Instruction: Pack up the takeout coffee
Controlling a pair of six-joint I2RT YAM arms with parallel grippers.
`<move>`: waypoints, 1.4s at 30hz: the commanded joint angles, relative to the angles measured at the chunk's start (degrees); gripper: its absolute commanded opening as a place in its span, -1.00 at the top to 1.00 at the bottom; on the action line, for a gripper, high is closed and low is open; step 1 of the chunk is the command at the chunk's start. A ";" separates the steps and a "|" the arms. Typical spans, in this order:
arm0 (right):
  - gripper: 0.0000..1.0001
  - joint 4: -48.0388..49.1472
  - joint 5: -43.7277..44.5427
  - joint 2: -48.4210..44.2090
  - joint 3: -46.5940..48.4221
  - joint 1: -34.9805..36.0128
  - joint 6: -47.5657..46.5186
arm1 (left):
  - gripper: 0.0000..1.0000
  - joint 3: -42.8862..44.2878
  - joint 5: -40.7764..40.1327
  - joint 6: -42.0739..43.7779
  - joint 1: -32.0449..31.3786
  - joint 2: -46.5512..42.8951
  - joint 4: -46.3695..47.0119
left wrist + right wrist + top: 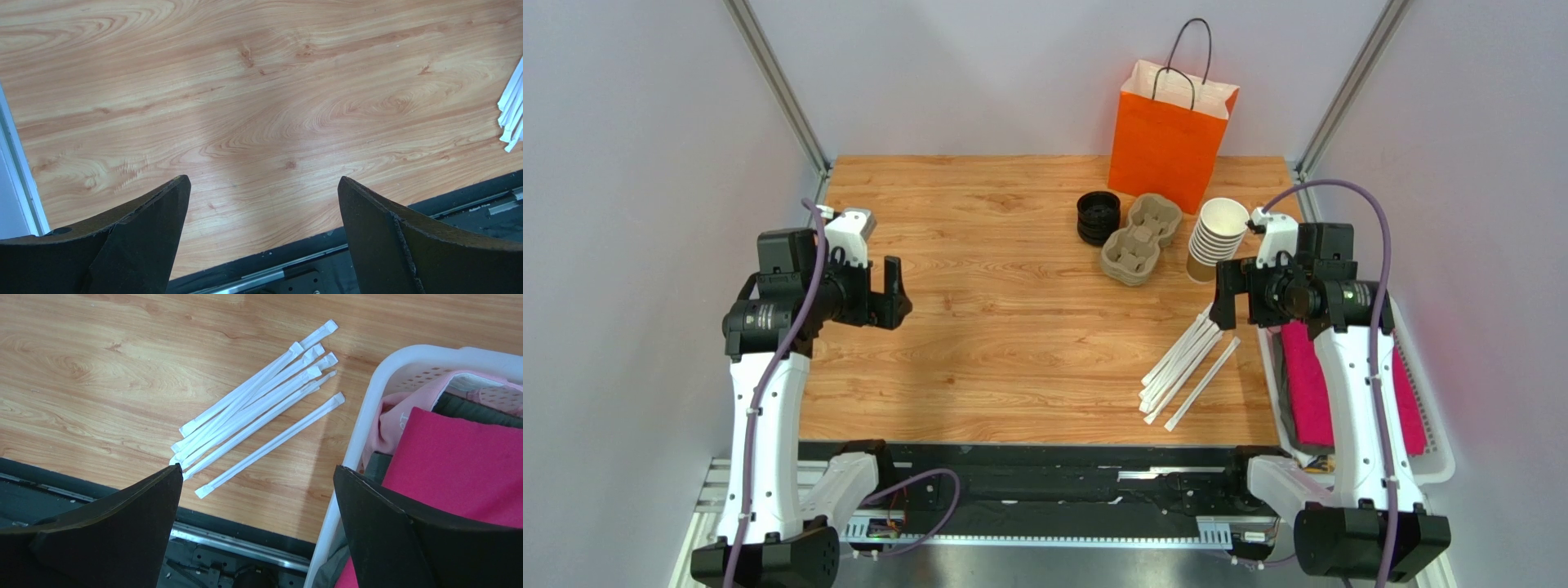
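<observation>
The takeout coffee is not in view: no lidded cup shows in any view. My left gripper hangs open over bare wood at the table's left side, nothing between its fingers. At the right side my right gripper is also open and empty, above the table's near edge, between the wrapped straws and the white basket.
At the back stand an orange paper bag, a stack of black lids, a cardboard cup carrier and a stack of lidless paper cups. Straws lie right of centre. The basket holds pink cloth.
</observation>
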 commanded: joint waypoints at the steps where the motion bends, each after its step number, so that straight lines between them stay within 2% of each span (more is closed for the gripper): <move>1: -1.00 -0.10 0.96 4.88 8.92 0.12 1.14 | -0.98 3.76 0.62 1.51 0.04 1.80 -1.21; 6: -1.00 -3.88 0.17 11.04 18.86 0.12 -0.88 | -0.98 6.31 -2.01 1.16 0.03 2.51 -1.30; 13: -1.00 -3.62 2.19 17.72 31.43 0.04 -1.32 | -0.98 8.95 -6.93 -0.77 0.04 3.39 -1.38; 16: -1.00 -2.92 3.95 21.41 36.52 0.03 -1.15 | -0.98 10.35 -4.22 0.28 0.03 3.65 -2.09; 21: -1.00 0.15 6.58 27.64 39.52 0.03 1.83 | -0.98 11.32 -0.79 0.28 -0.05 1.55 -0.33; 26: -0.89 -0.28 7.55 33.97 43.39 -0.05 3.60 | -0.98 10.89 -0.52 0.37 -0.05 0.84 0.11; 32: -0.86 -0.19 6.94 38.46 45.32 -1.19 4.04 | -0.96 8.95 0.27 0.63 -0.05 1.37 0.28; 42: -0.61 -1.95 4.74 44.18 49.01 -4.27 5.62 | -0.96 7.98 3.08 0.10 -0.14 3.56 0.90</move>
